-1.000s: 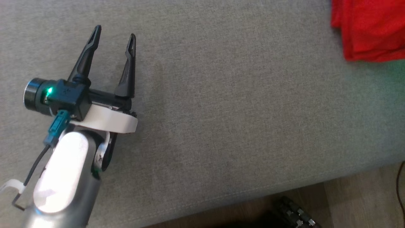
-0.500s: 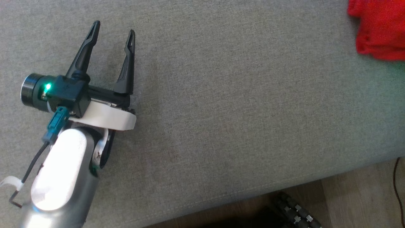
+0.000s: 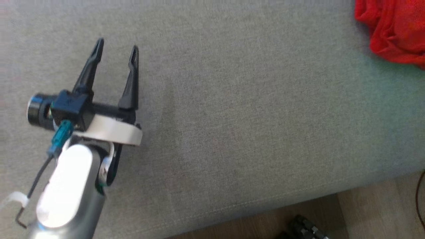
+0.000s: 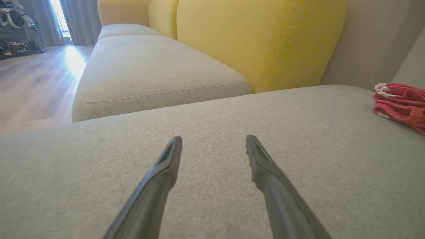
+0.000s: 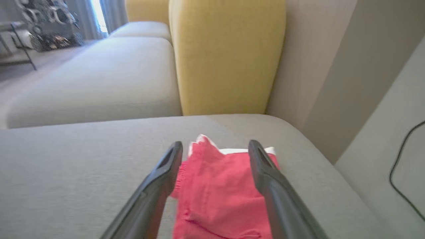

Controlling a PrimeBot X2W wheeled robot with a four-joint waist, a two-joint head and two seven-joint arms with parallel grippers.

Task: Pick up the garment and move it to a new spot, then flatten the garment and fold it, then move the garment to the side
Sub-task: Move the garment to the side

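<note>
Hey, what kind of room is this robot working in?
Most likely a home living room: a long grey sofa with yellow back cushions, a wooden floor and curtains at the far end.

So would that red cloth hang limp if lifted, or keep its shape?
Probably limp: the red cloth lies in soft wrinkled folds, so it would likely droop from wherever it's pinched. It looks thin, so probably light. Pushed, it may bunch up on the woven sofa seat rather than slide.
</note>
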